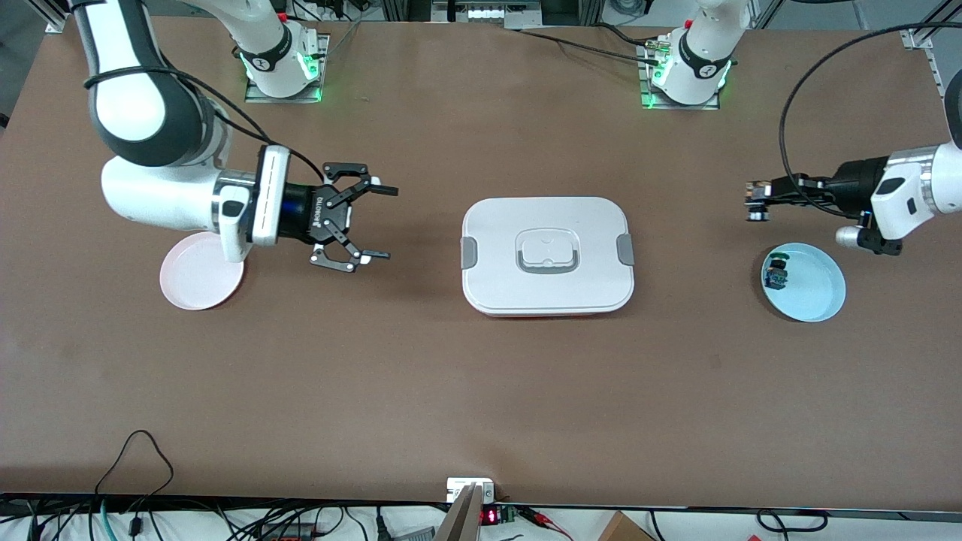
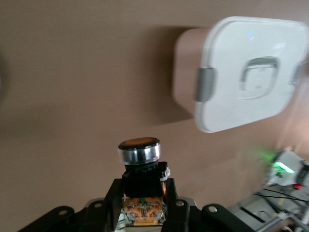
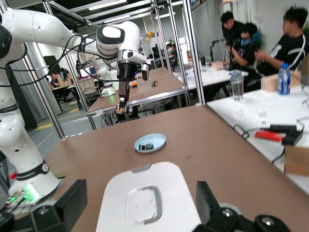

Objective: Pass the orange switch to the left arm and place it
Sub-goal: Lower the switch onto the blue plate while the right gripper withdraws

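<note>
The orange switch (image 1: 754,203), with an orange and silver round end and a black body, is held in my left gripper (image 1: 757,201) above the table beside the light blue plate (image 1: 815,289). In the left wrist view the left gripper (image 2: 141,189) is shut on the switch (image 2: 140,162). The white box (image 1: 548,255) lies at the table's middle and also shows in the left wrist view (image 2: 251,72). My right gripper (image 1: 378,223) is open and empty, in the air between the pink plate (image 1: 192,282) and the box. In the right wrist view the right gripper (image 3: 137,205) points at the box (image 3: 149,203).
The light blue plate holds a small blue-and-green component (image 1: 775,275); the plate also shows in the right wrist view (image 3: 150,143). The pink plate lies partly under the right arm's wrist. The left arm's black cable (image 1: 797,98) loops above the table.
</note>
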Motion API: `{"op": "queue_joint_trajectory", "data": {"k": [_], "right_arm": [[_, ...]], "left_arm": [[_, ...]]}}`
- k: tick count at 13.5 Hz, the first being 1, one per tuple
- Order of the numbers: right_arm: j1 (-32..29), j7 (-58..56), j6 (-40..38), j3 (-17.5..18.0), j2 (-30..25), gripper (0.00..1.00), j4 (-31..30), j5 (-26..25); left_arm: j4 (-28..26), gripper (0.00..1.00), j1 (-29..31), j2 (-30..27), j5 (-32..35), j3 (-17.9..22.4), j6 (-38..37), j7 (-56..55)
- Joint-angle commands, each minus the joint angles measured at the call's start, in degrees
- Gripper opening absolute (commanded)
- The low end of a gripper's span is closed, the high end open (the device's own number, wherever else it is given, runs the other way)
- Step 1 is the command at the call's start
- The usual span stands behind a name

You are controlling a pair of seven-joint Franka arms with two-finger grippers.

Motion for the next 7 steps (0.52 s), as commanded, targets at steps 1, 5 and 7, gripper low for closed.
{"op": "queue_joint_trajectory", "data": {"k": [1, 5, 7], "right_arm": [[-0.3, 12.0, -1.1, -1.2, -2.2, 1.0, -0.6, -5.7], [-0.7, 29.0, -1.3, -2.4, -2.3, 1.0, -0.7, -19.0], [-1.0, 41.3, -1.1, -2.6, -2.8, 1.0, -0.3, -27.8]], "left_arm": [[3.0, 0.0, 0.9, 5.4, 9.7, -0.5, 0.5, -0.5], [3.0, 0.0, 2.4, 13.2, 24.5, -0.3, 9.0, -2.0], [3.0, 0.0, 3.5, 16.9, 29.7, -0.1, 13.3, -2.4]]}}
